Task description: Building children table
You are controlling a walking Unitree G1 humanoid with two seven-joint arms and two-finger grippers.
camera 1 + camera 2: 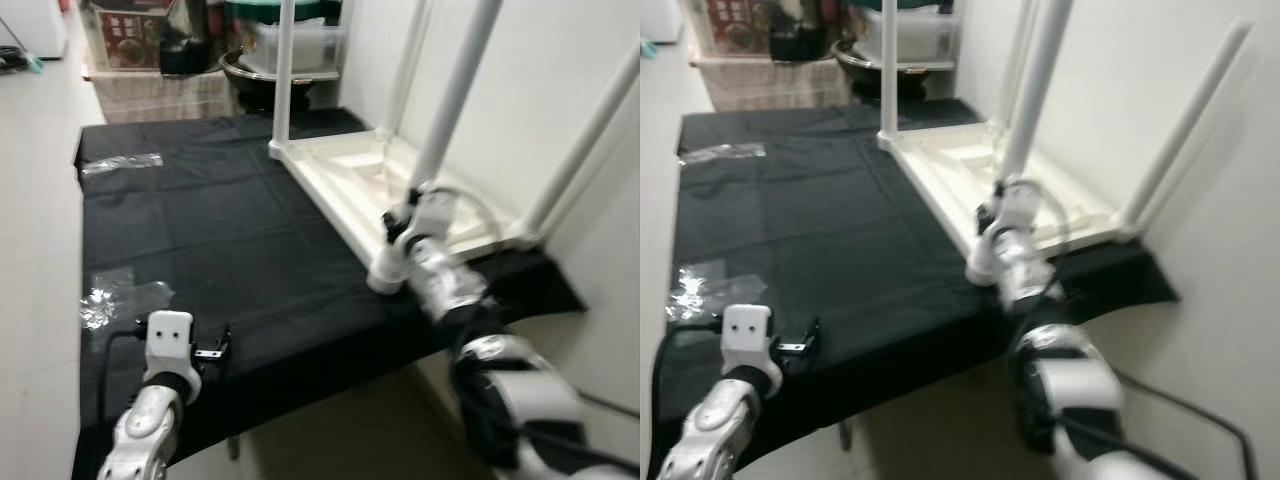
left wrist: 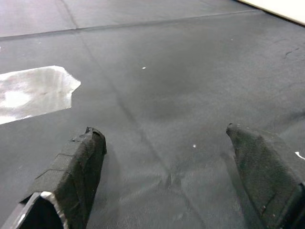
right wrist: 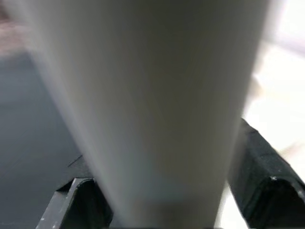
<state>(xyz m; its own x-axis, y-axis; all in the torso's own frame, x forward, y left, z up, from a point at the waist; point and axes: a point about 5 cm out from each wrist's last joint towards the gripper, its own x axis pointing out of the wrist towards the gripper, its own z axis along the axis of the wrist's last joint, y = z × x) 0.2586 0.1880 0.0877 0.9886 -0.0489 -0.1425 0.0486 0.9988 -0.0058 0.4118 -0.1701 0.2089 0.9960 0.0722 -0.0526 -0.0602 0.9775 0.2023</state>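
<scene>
A white children's table point(image 1: 345, 170) lies upside down on a black cloth point(image 1: 210, 220), its white legs pointing up. My right gripper point(image 1: 404, 218) is shut on the nearest leg point(image 1: 452, 100) low down, just above the corner socket. In the right wrist view that leg point(image 3: 157, 95) stands between the two black fingers point(image 3: 259, 183), which press against its sides. My left gripper point(image 1: 213, 350) hovers open over the cloth near its front left edge. The left wrist view has its fingers point(image 2: 78, 164) wide apart above bare black fabric.
Strips of clear tape are stuck on the cloth at the back left point(image 1: 120, 163) and front left point(image 1: 118, 298). Boxes, a plastic bin and a dark pot point(image 1: 280, 55) crowd the back. A white wall point(image 1: 570, 70) runs close along the right. Pale floor borders the cloth's front edge.
</scene>
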